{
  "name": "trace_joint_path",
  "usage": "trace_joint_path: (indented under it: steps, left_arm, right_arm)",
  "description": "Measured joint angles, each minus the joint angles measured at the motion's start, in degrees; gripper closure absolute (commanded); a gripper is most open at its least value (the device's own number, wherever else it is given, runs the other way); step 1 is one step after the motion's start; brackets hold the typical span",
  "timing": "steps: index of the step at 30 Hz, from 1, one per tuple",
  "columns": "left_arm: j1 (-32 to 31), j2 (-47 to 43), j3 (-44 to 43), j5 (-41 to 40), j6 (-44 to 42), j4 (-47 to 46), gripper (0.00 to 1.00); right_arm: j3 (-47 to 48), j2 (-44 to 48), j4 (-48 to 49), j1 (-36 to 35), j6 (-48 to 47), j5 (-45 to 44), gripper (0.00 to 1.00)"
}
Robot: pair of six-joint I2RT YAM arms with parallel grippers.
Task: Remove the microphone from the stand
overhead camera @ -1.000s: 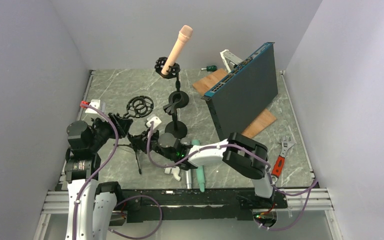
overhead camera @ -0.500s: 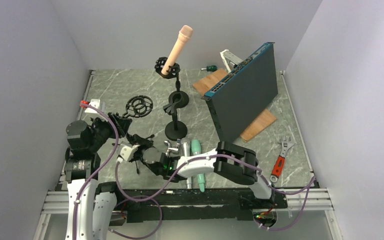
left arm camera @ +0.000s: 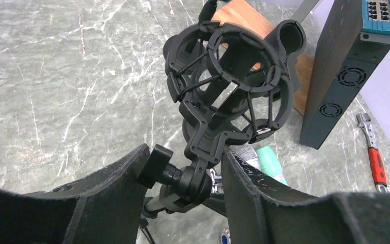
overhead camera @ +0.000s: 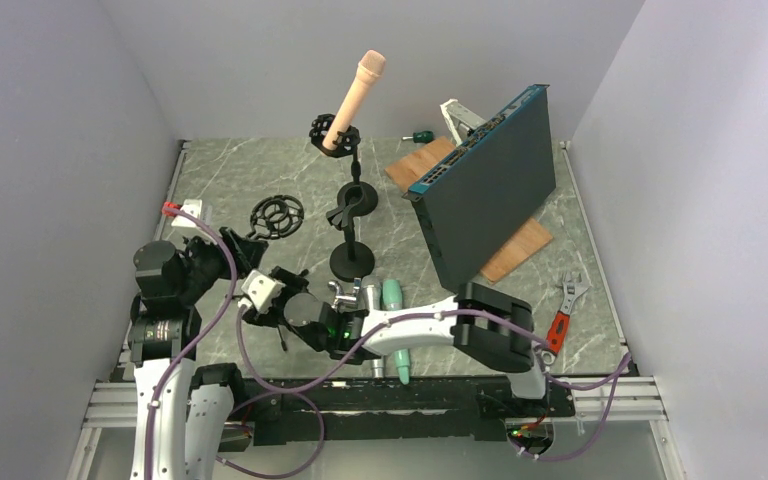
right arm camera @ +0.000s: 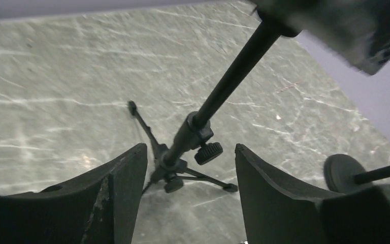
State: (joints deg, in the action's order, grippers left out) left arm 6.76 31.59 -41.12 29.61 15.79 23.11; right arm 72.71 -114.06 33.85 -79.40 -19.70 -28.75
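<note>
**Spotter:** Your left gripper (left arm camera: 185, 157) is open around the joint under the mount (left arm camera: 228, 76). One finger (left arm camera: 106, 198) touches the knob (left arm camera: 157, 165), and the other stands clear of the mount's neck. The ring of the mount is empty and stands above your fingers. Past it, a teal mic (left arm camera: 270, 160) lies on the table (left arm camera: 56, 76), with a silver mic (left arm camera: 246, 154) just beside it.

**Operator:** And my right one?

**Spotter:** From its own wrist camera, your right gripper (right arm camera: 189, 152) is spread wide and touches nothing. The tripod (right arm camera: 175, 162) stands on the table below the gap, and its pole slants up to the right, past the fingertips.

**Operator:** Where is the microphone, seen from above?

**Spotter:** The peach mic (overhead camera: 355, 95) sits tilted in the ring on top of the tall stand (overhead camera: 352, 262) at the back. It is well apart from both your grippers. Your right arm reaches across to the left, so your right gripper hangs over the tripod, near your left gripper. The teal mic lies near the front edge, partly under your right forearm.
</note>
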Motion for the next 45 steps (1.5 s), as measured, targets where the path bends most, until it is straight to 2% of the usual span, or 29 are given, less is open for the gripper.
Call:
trace_joint_path:
  steps: [3, 8, 14, 18, 26, 33, 37, 45]
  left_arm:
    - [-0.1, 0.0, 0.0, 0.1, 0.0, 0.8, 0.31]
    - [-0.1, -0.8, 0.0, 0.2, 0.3, 1.6, 0.25]
    - [-0.1, -1.9, 0.0, 0.3, 0.5, 1.6, 0.21]
    - [-0.1, -1.9, -0.1, 0.3, 0.4, 1.9, 0.16]
    - [-0.1, -4.0, -5.4, -2.4, -0.6, 7.0, 0.01]
    - [-0.1, -4.3, -9.1, -2.8, -1.0, 7.1, 0.06]
    - [-0.1, -4.0, -5.6, -2.3, -0.4, 6.5, 0.04]
    - [-0.1, -6.3, 6.2, -2.7, 2.4, 6.4, 0.08]
  right_arm:
    - [-0.3, 3.1, -2.7, -0.2, 8.3, 1.4, 0.26]
    - [-3.5, 9.8, -5.9, 1.0, 24.5, 5.6, 0.27]
    - [-8.6, 13.6, -5.3, 9.2, 47.9, 16.3, 0.29]
    - [-9.2, 13.1, -6.1, 11.5, 55.5, 19.6, 0.29]
    - [-12.0, 14.7, -6.2, 10.1, 59.1, 22.1, 0.28]
    - [-15.3, 21.3, -7.8, 10.1, 58.4, 21.6, 0.27]
    - [-17.6, 26.9, -8.1, 9.9, 57.0, 21.2, 0.26]
    - [-24.0, 37.4, -8.1, 9.8, 54.8, 19.8, 0.25]
